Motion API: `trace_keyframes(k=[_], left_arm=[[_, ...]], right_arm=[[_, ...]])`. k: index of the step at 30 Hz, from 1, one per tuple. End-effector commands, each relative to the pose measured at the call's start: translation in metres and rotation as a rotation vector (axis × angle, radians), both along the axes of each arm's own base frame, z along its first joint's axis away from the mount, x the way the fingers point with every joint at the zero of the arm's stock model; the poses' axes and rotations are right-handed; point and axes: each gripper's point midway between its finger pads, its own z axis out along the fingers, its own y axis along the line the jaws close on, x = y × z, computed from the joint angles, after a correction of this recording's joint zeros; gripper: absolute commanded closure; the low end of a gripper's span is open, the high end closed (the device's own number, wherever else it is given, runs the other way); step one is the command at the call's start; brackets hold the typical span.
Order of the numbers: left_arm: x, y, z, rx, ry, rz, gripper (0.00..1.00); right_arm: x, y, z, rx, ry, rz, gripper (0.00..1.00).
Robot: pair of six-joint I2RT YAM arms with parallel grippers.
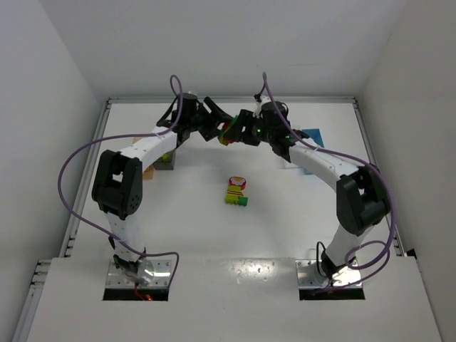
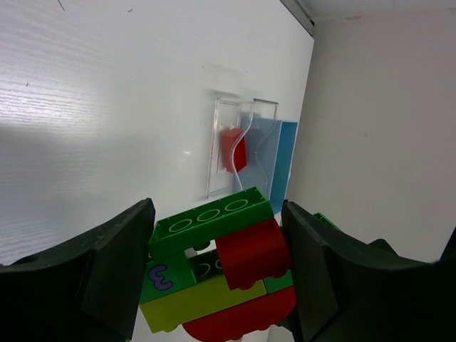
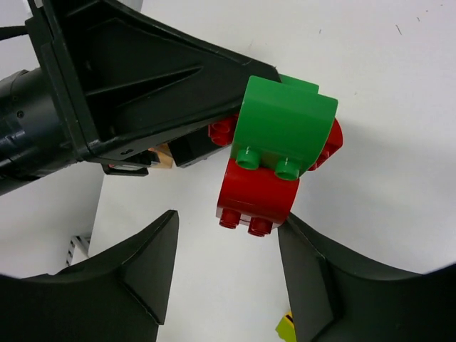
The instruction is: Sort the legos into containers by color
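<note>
Lego cluster (image 2: pixel 249 253) of green, red and yellow bricks up off the table (image 1: pixel 285 221), upper centre of the overhead view, clamped in the left gripper (image 2: pixel 217 214); right gripper (image 3: pixel 228 217) spread open around its red end, not pinching. Second cluster (image 1: pixel 236 191) lying mid-frame. Clear bin (image 2: pixel 217 128) holding one red brick (image 2: pixel 234 151) at upper right, light blue bin (image 2: pixel 286 157) just behind. Dark bin (image 1: pixel 169 164) half hidden by the left arm. Glossy white table, plain white walls (image 1: pixel 214 43)
</note>
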Motion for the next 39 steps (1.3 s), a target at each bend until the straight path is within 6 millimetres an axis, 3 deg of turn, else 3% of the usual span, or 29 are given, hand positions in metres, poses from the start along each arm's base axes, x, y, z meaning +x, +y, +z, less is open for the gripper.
trace_keyframes(k=[1,5,6,9,14,15,16,17,20,21,25,33,39], left_arm=[[-0.002,-0.007,0.048,-0.054,-0.098,-0.018,1.0],[-0.003,-0.008,0.05,-0.067,-0.1,-0.024,1.0],[-0.005,-0.013,0.05,-0.068,-0.099,-0.033,1.0],[-0.006,-0.013,0.05,-0.068,-0.099,-0.033,1.0],[-0.007,-0.016,0.05,-0.058,-0.106,-0.038,1.0],[-0.007,-0.016,0.049,-0.05,-0.113,-0.042,1.0],[-0.003,-0.014,0.053,-0.045,-0.125,-0.023,1.0],[-0.003,-0.013,0.052,-0.036,-0.132,-0.028,1.0],[0.006,-0.006,0.041,-0.005,-0.128,-0.001,1.0],[0.011,-0.001,0.045,-0.005,-0.139,0.017,1.0],[0.021,0.003,0.045,0.005,-0.15,0.031,1.0],[0.024,0.002,0.038,0.022,-0.153,0.023,1.0],[0.003,0.006,0.005,0.105,-0.085,-0.018,1.0]], right_arm=[[0.019,0.005,0.026,0.042,-0.055,-0.046,0.42],[0.024,-0.002,0.018,0.013,-0.055,-0.067,0.46],[0.025,-0.002,0.02,0.018,-0.063,-0.068,0.57],[0.026,-0.002,0.015,0.006,-0.062,-0.063,0.76],[0.022,-0.009,0.008,-0.024,-0.069,-0.049,0.93],[0.019,-0.008,0.017,-0.025,-0.098,-0.026,0.96],[0.011,-0.009,0.011,-0.034,-0.09,-0.004,0.96],[0.006,-0.011,0.022,-0.036,-0.127,0.015,0.97],[-0.013,-0.016,0.027,-0.05,-0.159,0.067,0.99],[-0.021,-0.019,0.038,-0.058,-0.197,0.087,0.99],[-0.05,-0.026,0.034,-0.091,-0.217,0.145,0.99],[-0.063,-0.043,0.035,-0.142,-0.241,0.162,0.99],[-0.061,-0.066,0.013,-0.222,-0.208,0.126,0.99]])
